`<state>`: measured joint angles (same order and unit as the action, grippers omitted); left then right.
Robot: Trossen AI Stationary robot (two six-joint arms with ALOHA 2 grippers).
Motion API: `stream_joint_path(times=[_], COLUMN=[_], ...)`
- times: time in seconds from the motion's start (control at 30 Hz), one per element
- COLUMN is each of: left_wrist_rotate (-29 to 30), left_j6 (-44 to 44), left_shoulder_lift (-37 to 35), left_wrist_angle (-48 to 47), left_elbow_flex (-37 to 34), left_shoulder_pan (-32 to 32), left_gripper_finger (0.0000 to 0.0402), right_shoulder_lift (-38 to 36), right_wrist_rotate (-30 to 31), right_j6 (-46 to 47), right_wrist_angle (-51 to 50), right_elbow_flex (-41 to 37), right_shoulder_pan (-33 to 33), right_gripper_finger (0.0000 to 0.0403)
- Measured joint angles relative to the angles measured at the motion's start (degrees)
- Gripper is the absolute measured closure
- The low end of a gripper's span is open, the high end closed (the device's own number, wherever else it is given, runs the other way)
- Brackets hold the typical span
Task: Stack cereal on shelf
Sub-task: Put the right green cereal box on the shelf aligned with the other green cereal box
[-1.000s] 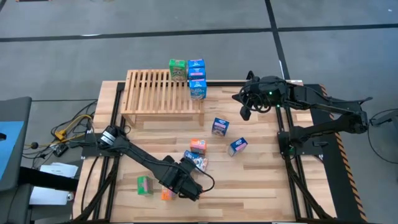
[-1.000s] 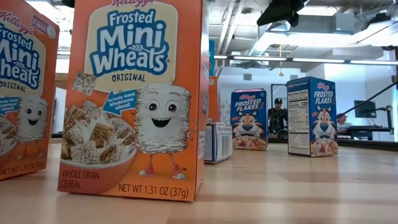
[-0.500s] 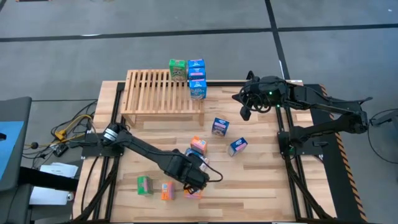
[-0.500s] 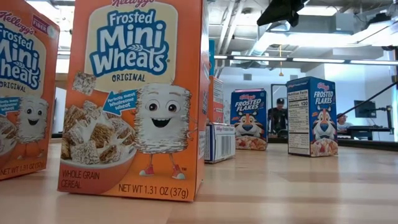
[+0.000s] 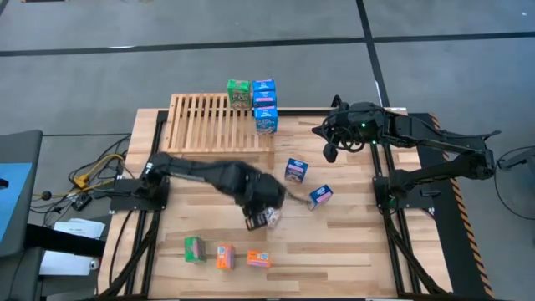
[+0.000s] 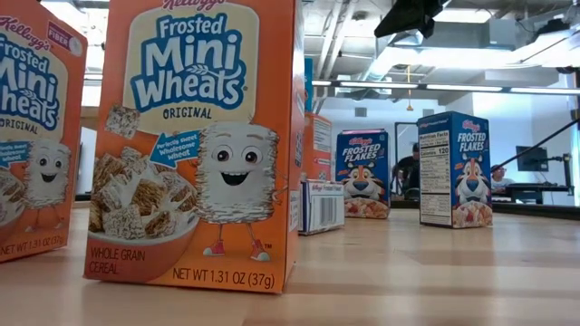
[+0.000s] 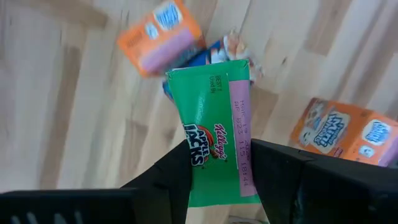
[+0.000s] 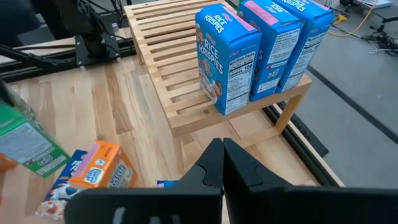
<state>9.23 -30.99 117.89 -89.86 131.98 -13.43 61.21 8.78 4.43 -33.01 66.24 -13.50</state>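
My left gripper (image 5: 259,216) hangs over the middle of the table, shut on a green Apple Jacks cereal box (image 7: 214,134), which also shows in the right wrist view (image 8: 25,142). Under it lie an orange box (image 7: 160,38) and a blue box (image 7: 202,57). The slatted wooden shelf (image 5: 219,121) stands at the far left, with one green box (image 5: 238,92) and three blue boxes (image 5: 264,104) upright on its right end. My right gripper (image 5: 328,150) is shut on nothing and waits above the table's far right. My left gripper pinches the green box by its upper end (image 7: 205,183) between its two fingers (image 7: 171,174), which press on two opposite sides. The fingers come from above, pointing steeply down, and lie along the box. The box hangs below them, clear of the table.
A green box (image 5: 194,248) and two orange boxes (image 5: 224,255) (image 5: 259,259) stand in a row near the front edge; the orange ones loom large in the low view (image 6: 199,145). Two blue boxes (image 5: 295,170) (image 5: 320,196) lie right of centre. Cables run off the table's left.
My left gripper has risen from just above the near edge and swung toward the far edge and slightly right, to over the table's middle, rolling its wrist as it went. The two orange boxes it stood over remain by the front edge.
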Motion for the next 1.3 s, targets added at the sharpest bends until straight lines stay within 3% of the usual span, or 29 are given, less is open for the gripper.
stream_joint_path(times=[0.17,0.77,1.0,1.3], left_wrist_rotate=[-2.52,0.41,-4.61,-4.78], left_j6=[6.74,24.48,35.77,49.15], left_shoulder_lift=[-1.86,-9.81,-10.65,-12.63], left_wrist_angle=[0.42,-0.18,-0.18,-0.15], left_elbow_flex=[2.76,2.75,2.70,2.74], left_shoulder_pan=[5.46,20.93,29.76,39.54], left_gripper_finger=[0.0271,0.0271,0.0271,0.0271], right_shoulder_lift=[0.00,0.00,0.00,-0.02], right_wrist_rotate=[0.02,-0.02,0.06,0.15], right_j6=[-1.60,-3.61,-3.60,-3.41], right_wrist_angle=[0.04,-0.01,0.11,2.55], right_elbow_flex=[0.00,0.00,0.00,0.00], right_shoulder_pan=[0.00,-0.15,-0.20,-1.31], right_gripper_finger=[0.0386,0.0386,0.0386,0.0386])
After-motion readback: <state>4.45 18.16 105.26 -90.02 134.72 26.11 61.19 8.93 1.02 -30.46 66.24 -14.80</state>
